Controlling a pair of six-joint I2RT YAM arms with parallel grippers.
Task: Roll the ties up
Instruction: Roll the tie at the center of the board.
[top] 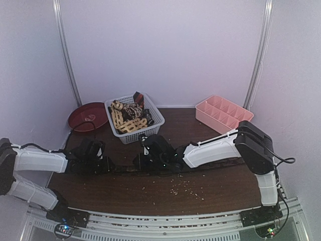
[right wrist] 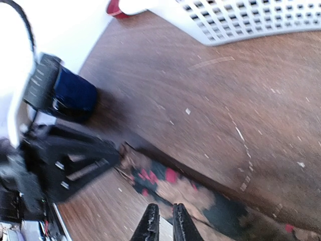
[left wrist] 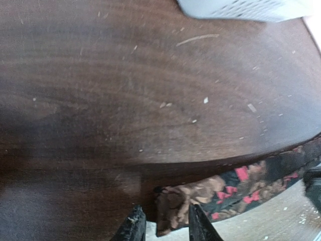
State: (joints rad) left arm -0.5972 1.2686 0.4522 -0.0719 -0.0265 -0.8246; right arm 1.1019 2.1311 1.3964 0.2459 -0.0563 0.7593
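Tie point(top: 125, 170): flat across the table point(top: 165, 193), centre of the overhead view; red and tan on black.
Left gripper point(left wrist: 167, 225): jaws parted, tie end between.
Right gripper point(right wrist: 164, 220): jaws nearly pressed together over tie; pinch unclear.
Other ties point(top: 128, 117): in white basket point(top: 149, 128), upper centre.

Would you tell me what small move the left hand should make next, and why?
Probably close the left hand on the end of the dark red-and-tan floral fabric tie: that end lies between its parted fingers on the brown wooden table, so gripping it would let rolling begin.
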